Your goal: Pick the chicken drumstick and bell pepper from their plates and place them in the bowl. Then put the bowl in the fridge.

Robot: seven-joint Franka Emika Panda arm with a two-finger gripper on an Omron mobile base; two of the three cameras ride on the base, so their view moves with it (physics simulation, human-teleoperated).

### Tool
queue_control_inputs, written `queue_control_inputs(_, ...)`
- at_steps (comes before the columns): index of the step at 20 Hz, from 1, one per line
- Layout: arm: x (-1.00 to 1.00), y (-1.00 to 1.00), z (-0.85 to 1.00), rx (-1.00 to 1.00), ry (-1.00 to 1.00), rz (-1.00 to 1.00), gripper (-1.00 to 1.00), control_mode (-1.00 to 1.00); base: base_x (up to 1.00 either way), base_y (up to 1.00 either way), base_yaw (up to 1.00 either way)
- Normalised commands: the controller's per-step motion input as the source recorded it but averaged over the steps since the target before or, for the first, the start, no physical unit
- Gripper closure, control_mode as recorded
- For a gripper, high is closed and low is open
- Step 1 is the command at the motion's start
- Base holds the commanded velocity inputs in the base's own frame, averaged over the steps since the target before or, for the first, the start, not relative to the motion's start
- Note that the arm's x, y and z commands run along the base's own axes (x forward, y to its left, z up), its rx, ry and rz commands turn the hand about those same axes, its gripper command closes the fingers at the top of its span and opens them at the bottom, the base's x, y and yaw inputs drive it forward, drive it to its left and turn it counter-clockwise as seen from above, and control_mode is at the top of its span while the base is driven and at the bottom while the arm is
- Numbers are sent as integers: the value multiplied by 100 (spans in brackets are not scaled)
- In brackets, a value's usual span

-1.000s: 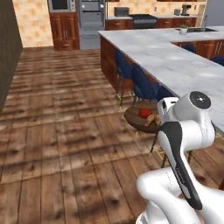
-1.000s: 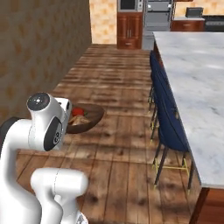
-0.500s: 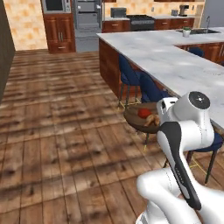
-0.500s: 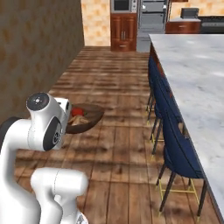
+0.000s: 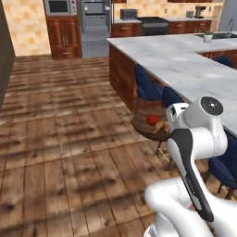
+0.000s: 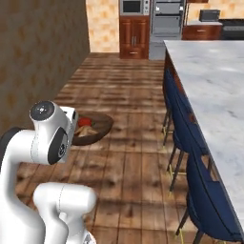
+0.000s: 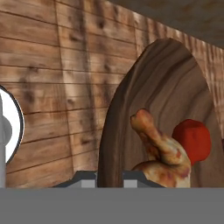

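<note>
The dark wooden bowl (image 5: 142, 127) hangs above the floor in front of the arm, and my gripper (image 7: 109, 178) is shut on its near rim. Inside it lie the red bell pepper (image 5: 151, 119) and the golden-brown chicken drumstick (image 5: 162, 126). From the right base view the bowl (image 6: 101, 125) sticks out past the white hand, holding the bell pepper (image 6: 85, 122) and the drumstick (image 6: 86, 133). Close up, the bowl (image 7: 131, 100) stands tilted, with the drumstick (image 7: 159, 148) beside the pepper (image 7: 192, 140). The plates are out of view.
A marble-topped island (image 5: 185, 60) with blue chairs (image 5: 146, 85) runs along the right. A dark wall (image 6: 38, 57) stands on the left. Wooden floor (image 5: 69, 139) stretches ahead to the fridge and a microwave (image 5: 59, 7).
Both base views have shifted a little, so the base has driven along the island. The bowl sits in the gripper as before, with both foods still inside.
</note>
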Motion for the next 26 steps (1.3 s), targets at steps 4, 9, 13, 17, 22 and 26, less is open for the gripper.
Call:
queue_control_inputs(4,0,0,0,0,0,0,100,100,89,33,0)
queue_control_inputs(9,0,0,0,0,0,0,100,100,91,29,0)
queue_control_inputs(13,0,0,0,0,0,0,100,100,91,31,0)
queue_control_inputs(17,0,0,0,0,0,0,100,100,90,34,0)
queue_control_inputs(22,0,0,0,0,0,0,100,100,89,33,-2)
queue_control_inputs(26,0,0,0,0,0,0,100,100,88,33,-4)
